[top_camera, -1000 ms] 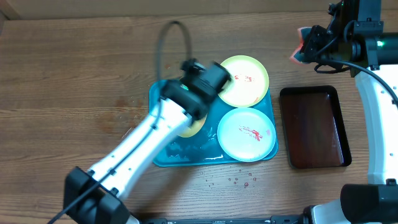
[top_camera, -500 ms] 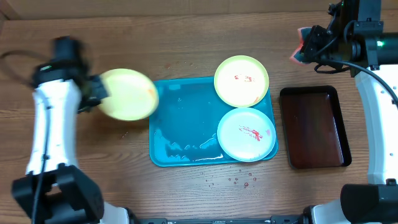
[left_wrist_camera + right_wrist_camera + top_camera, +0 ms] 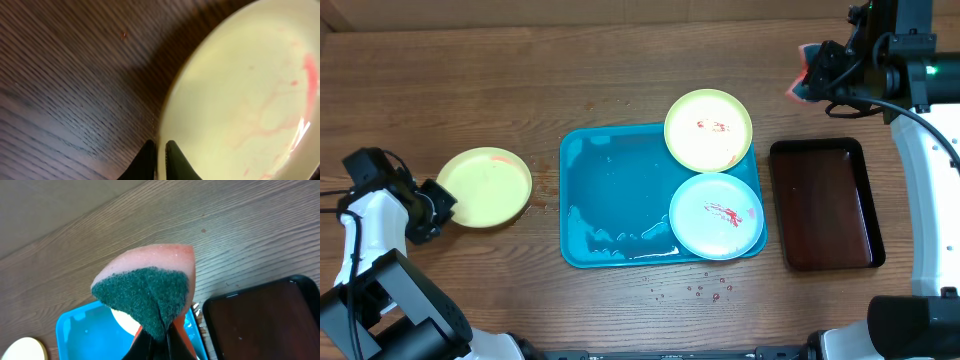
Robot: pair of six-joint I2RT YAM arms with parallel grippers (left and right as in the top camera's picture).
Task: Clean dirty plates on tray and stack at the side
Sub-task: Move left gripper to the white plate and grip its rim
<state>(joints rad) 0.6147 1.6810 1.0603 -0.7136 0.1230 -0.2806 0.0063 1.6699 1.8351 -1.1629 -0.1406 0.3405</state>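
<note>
The turquoise tray [image 3: 615, 205] lies mid-table, wet. On its right side sit a pale yellow plate [image 3: 708, 130] with red smears and a white blue-rimmed plate [image 3: 717, 215] with red smears. A second pale yellow plate [image 3: 485, 187] rests on the wood left of the tray. My left gripper [image 3: 428, 205] is shut on its left rim; the left wrist view shows the fingers [image 3: 159, 155] pinching the rim of this smeared plate [image 3: 250, 90]. My right gripper [image 3: 817, 75] is high at the back right, shut on a pink and green sponge [image 3: 145, 285].
A dark brown-black tray [image 3: 825, 205] lies right of the turquoise tray. Water drops and red specks [image 3: 695, 290] dot the wood in front of the tray. The right wrist view shows the blue tray [image 3: 80, 330] and the dark tray [image 3: 265, 320] below the sponge.
My left arm carried the yellow plate off the tray, swung left and brought it down onto the wood left of the tray. The right arm has not moved.
</note>
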